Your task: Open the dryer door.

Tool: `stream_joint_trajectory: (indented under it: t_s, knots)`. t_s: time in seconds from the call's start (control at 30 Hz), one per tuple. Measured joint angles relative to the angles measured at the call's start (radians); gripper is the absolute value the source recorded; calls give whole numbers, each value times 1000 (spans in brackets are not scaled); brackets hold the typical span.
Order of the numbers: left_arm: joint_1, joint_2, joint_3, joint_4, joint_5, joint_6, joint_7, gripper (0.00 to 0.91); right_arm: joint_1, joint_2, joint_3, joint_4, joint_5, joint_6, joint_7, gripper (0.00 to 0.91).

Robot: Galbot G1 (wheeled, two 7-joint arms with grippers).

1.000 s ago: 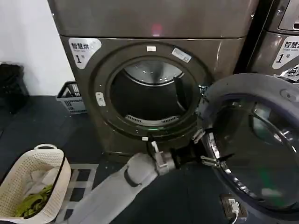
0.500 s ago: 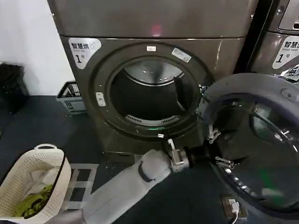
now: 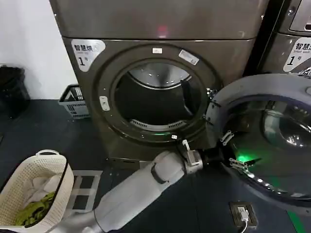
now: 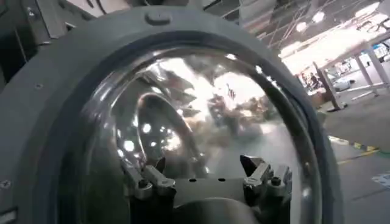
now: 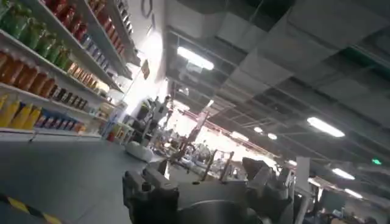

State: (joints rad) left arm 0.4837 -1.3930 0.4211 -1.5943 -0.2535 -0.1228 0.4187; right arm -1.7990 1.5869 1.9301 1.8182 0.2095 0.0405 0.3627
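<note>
Grey-rimmed dryer door (image 3: 272, 141) stands swung wide, its inner glass against the spread-fingered left tool (image 3: 232, 151).

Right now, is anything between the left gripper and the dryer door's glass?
Nothing. In the left wrist view the left gripper, fingers spread, faces the domed glass of the dryer door with no object between them; the head view agrees.

Laundry room: numbered machines (image 3: 155, 73), basket (image 3: 36, 187)
</note>
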Motion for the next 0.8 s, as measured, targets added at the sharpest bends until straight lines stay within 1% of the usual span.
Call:
stream_joint_trajectory:
  t_s: [0.13,0.8]
  knots:
    - [-11,-18,1,28,-3,5,-4,907,2,0,0,1,0,0,0,907]
    - [-46,-77,23,87,-1,11,-2,907,10,1,-10,-1,2,-3,-3,907]
